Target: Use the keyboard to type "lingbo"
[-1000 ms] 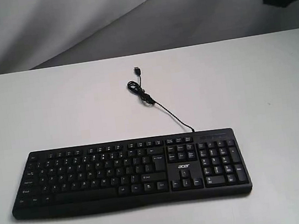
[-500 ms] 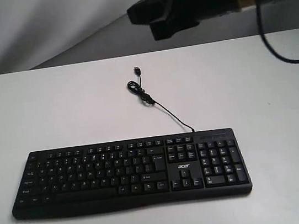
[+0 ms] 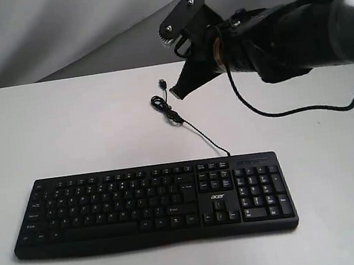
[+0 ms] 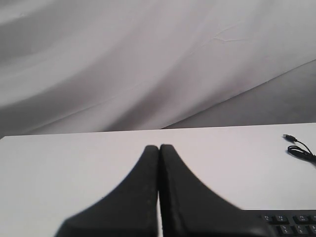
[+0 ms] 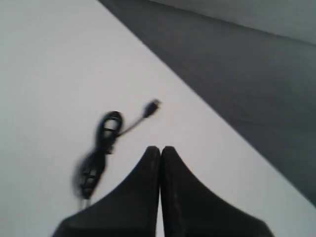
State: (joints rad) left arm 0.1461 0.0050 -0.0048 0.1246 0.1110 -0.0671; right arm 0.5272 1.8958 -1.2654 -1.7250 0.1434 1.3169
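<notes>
The wide black keyboard (image 3: 153,203) with an "acer" logo lies near the table's front edge; one corner of it shows in the left wrist view (image 4: 291,223). Its thin cable (image 3: 189,127) runs back to a coiled bundle and USB plug (image 3: 163,82), which also show blurred in the right wrist view (image 5: 101,148). My right gripper (image 3: 177,93) hangs shut and empty above the table beside the cable coil, well behind the keyboard; its tips (image 5: 160,149) are pressed together. My left gripper (image 4: 159,147) is shut with nothing in it, over bare table; it is out of the exterior view.
The white table (image 3: 64,128) extends around the keyboard on all sides. A grey cloth backdrop (image 3: 51,31) hangs behind the far edge. The right arm's thick black body (image 3: 282,35) and its loose cable (image 3: 305,109) reach in from the upper right.
The right arm has swung in from the upper right corner and come down, its gripper now near the cable coil. The keyboard and cable have not moved.
</notes>
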